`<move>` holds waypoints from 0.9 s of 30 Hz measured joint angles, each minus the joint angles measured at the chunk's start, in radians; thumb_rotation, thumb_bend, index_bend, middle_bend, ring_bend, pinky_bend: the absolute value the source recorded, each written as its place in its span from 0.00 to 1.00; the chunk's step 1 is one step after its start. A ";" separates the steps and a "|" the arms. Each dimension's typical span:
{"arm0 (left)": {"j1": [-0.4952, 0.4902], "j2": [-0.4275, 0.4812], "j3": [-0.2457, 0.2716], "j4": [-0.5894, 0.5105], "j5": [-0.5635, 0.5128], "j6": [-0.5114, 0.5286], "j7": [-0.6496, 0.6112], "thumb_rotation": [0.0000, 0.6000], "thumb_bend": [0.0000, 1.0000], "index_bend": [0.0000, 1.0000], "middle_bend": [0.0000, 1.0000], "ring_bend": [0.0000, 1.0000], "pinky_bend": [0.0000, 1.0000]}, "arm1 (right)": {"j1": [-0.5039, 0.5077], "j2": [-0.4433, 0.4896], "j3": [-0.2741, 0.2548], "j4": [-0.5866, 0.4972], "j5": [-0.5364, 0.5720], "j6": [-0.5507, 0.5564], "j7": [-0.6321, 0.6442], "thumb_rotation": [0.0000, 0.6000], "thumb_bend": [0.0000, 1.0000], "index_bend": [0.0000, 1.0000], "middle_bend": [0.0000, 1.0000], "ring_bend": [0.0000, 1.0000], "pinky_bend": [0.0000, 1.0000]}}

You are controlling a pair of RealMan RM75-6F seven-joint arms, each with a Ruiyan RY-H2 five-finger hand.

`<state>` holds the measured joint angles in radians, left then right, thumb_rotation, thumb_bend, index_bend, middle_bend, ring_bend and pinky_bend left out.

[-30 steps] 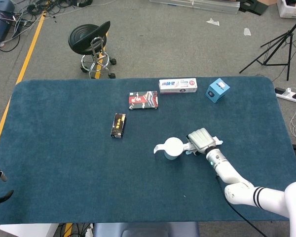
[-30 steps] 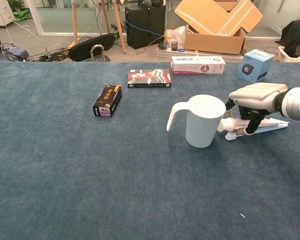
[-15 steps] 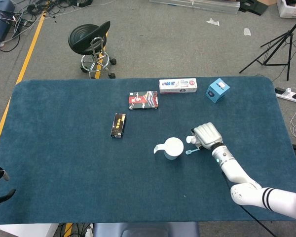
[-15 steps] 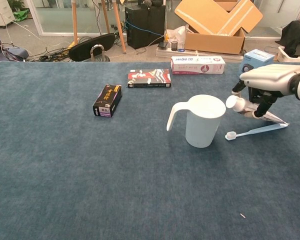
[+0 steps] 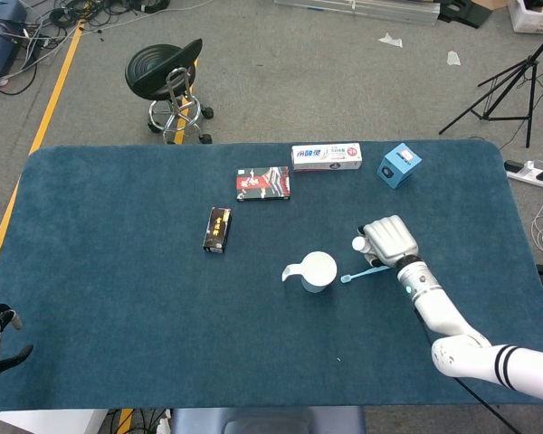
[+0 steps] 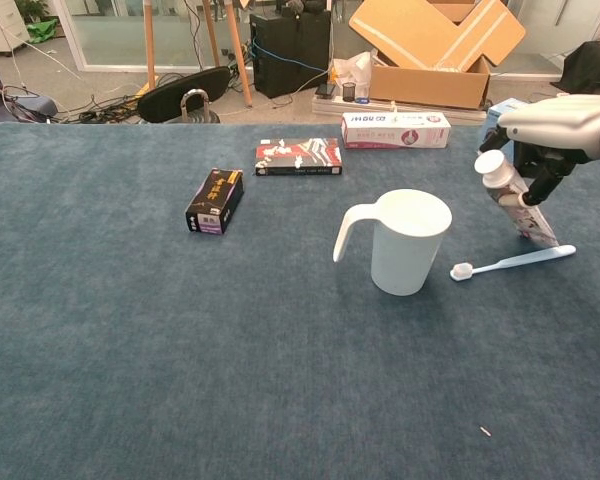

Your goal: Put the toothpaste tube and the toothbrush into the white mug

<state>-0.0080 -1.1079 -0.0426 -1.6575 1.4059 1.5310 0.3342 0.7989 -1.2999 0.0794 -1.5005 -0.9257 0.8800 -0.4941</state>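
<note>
right hand [image 6: 560, 125] gripping toothpaste tube [image 6: 515, 200], label unreadable

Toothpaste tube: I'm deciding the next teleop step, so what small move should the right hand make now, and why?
Probably carry the toothpaste tube leftward until it hangs over the white mug, then lower it in. The right hand holds the tube lifted off the table, cap end up and tilted toward the mug, but off to the mug's side. The mug stands upright with its mouth unobstructed; the toothbrush lies on the cloth beside it.
</note>
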 measured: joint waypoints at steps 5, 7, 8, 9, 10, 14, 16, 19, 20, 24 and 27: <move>-0.002 0.000 -0.001 0.000 -0.002 -0.001 0.001 1.00 0.00 0.52 0.38 0.31 0.42 | -0.002 0.013 0.010 -0.016 -0.001 0.010 0.001 1.00 0.29 0.70 1.00 1.00 1.00; -0.001 -0.001 -0.001 0.000 -0.002 -0.001 0.001 1.00 0.00 0.52 0.38 0.31 0.42 | -0.002 0.016 0.014 -0.020 -0.002 0.014 0.002 1.00 0.29 0.70 1.00 1.00 1.00; 0.000 -0.001 0.000 0.001 -0.002 0.001 0.000 1.00 0.00 0.52 0.38 0.31 0.42 | -0.002 0.018 0.015 -0.023 -0.003 0.016 0.002 1.00 0.29 0.70 1.00 1.00 1.00; 0.000 -0.001 0.000 0.001 -0.002 0.002 -0.001 1.00 0.00 0.52 0.38 0.31 0.42 | -0.003 0.019 0.018 -0.025 -0.004 0.018 0.003 1.00 0.29 0.70 1.00 1.00 1.00; 0.001 -0.002 0.000 0.002 -0.001 0.003 -0.002 1.00 0.00 0.52 0.38 0.31 0.42 | -0.003 0.022 0.022 -0.030 -0.005 0.022 0.005 1.00 0.29 0.70 1.00 1.00 1.00; 0.002 -0.002 0.000 0.003 -0.002 0.004 -0.004 1.00 0.00 0.52 0.38 0.31 0.42 | -0.003 0.032 0.039 -0.045 -0.012 0.038 0.015 1.00 0.29 0.70 1.00 1.00 1.00; 0.002 -0.001 0.000 0.003 -0.003 0.004 -0.005 1.00 0.00 0.52 0.38 0.31 0.42 | -0.003 0.040 0.052 -0.057 -0.017 0.048 0.024 1.00 0.29 0.71 1.00 1.00 1.00; 0.003 -0.001 0.001 0.003 -0.003 0.006 -0.006 1.00 0.00 0.52 0.38 0.31 0.42 | -0.002 0.053 0.071 -0.077 -0.026 0.064 0.034 1.00 0.29 0.71 1.00 1.00 1.00; 0.003 -0.001 0.001 0.004 -0.002 0.006 -0.006 1.00 0.00 0.52 0.38 0.31 0.42 | -0.002 0.057 0.076 -0.084 -0.029 0.068 0.037 1.00 0.29 0.71 1.00 1.00 1.00; 0.003 -0.001 0.001 0.004 -0.001 0.006 -0.005 1.00 0.00 0.52 0.38 0.31 0.42 | 0.002 0.077 0.103 -0.120 -0.037 0.085 0.046 1.00 0.29 0.71 1.00 1.00 1.00; -0.001 -0.002 0.000 0.003 -0.001 0.002 -0.003 1.00 0.00 0.52 0.38 0.31 0.42 | 0.006 0.092 0.125 -0.155 -0.041 0.095 0.060 1.00 0.29 0.71 1.00 1.00 1.00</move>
<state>-0.0086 -1.1104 -0.0425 -1.6545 1.4047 1.5334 0.3313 0.8053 -1.2081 0.2044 -1.6551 -0.9666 0.9746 -0.4346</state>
